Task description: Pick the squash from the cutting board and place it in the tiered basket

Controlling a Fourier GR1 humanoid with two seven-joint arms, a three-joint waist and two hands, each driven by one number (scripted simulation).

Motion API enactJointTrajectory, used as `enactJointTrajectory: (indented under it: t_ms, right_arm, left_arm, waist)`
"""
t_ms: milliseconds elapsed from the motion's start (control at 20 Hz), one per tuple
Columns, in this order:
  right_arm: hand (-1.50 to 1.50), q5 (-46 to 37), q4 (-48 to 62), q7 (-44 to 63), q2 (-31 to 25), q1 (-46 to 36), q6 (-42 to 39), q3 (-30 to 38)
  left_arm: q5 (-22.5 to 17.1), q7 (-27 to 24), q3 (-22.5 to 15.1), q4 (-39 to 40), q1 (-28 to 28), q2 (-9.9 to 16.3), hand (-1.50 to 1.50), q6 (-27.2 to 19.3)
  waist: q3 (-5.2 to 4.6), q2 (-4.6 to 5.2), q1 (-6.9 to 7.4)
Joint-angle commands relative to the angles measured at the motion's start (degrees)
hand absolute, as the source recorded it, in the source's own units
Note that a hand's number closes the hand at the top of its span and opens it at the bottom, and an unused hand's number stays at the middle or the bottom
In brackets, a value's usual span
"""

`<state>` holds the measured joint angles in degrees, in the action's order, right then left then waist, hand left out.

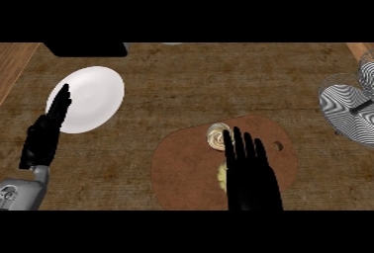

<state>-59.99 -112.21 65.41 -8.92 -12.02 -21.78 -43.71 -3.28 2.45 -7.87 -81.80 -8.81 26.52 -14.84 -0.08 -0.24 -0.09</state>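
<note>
A pale yellow squash (pixel 216 138) lies on the brown cutting board (pixel 182 168) in the lower middle of the head view. My right hand (pixel 250 173) hovers over the board with straight fingers pointing away from me, covering most of the squash; only a sliver at the hand's left edge shows. The wire tiered basket (pixel 349 106) stands at the right edge, partly cut off. My left hand (pixel 45 133) rests open at the left, fingers up.
A white plate (pixel 91 96) lies at the left, just behind the left hand's fingertips. A dark object (pixel 86 48) sits at the top edge. Wooden strips border the counter at both upper corners.
</note>
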Motion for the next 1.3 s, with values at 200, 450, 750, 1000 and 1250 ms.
enactJointTrajectory:
  t_ms: [200, 450, 750, 1000, 1250]
  right_arm:
    - [-1.5, -10.18, 0.75, 9.6, 5.76, 3.19, -7.29, -4.91]
    - [-1.5, -11.57, 4.69, 7.46, 8.72, 4.03, -7.68, -1.75]
    - [-1.5, -15.84, 2.09, 2.78, 7.45, 12.12, -4.45, -1.11]
    - [-1.5, -16.05, 3.12, 0.32, 8.87, 10.13, -6.0, 3.59]
    - [-1.5, -13.17, 8.68, -0.06, 8.88, 8.55, -2.54, 3.95]
  left_arm:
    - [0.95, -0.96, 1.02, 2.27, -0.98, -0.83, 0.0, 1.07]
    - [-0.05, 1.24, 1.8, -2.01, 1.16, -0.48, 0.0, 2.47]
    - [1.34, -0.38, 3.22, 1.61, -0.36, -0.75, 0.0, 3.83]
    - [3.64, 1.13, 2.18, -2.04, 1.04, -3.76, 0.0, 1.78]
    - [5.25, 0.39, 3.24, -3.57, 2.99, -3.37, 0.0, 2.77]
  waist:
    - [0.02, 0.12, -0.36]
    - [0.05, 0.13, 0.38]
    - [0.06, 0.18, -0.29]
    - [0.07, 0.16, 0.0]
    - [0.08, 0.19, 0.35]
